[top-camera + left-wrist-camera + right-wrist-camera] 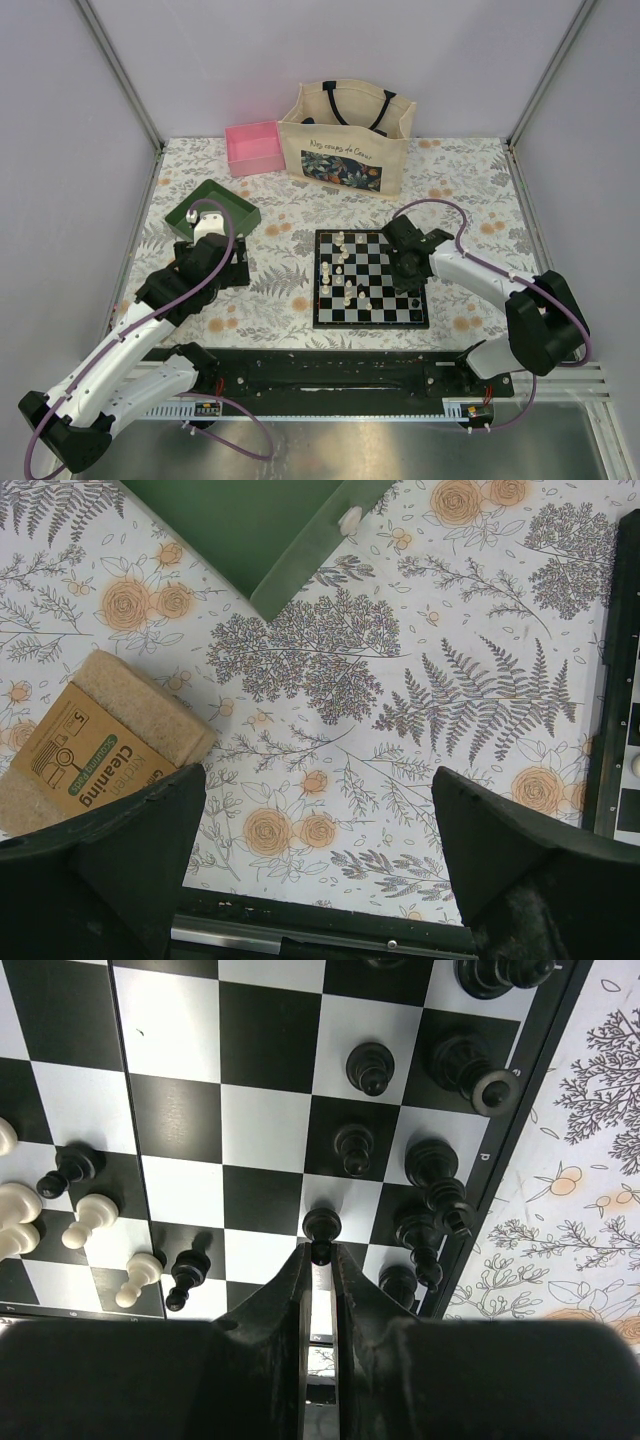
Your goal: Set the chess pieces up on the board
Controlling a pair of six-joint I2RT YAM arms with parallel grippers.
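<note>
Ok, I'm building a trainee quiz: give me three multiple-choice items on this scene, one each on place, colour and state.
1. The pink box sits: A left of the bag; B right of the bag; C inside the bag.
2. The pawn in the right claw is: A white; B black; C green.
3. The left claw is: A shut on a pawn; B shut, empty; C open, empty.
Answers: 1 A, the top view shows it at the bag's left side; 2 B, the pinched pawn is black; 3 C, its jaws stand wide apart, empty.

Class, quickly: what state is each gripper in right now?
Left gripper: open, holding nothing.
Right gripper: closed on a black pawn.
</note>
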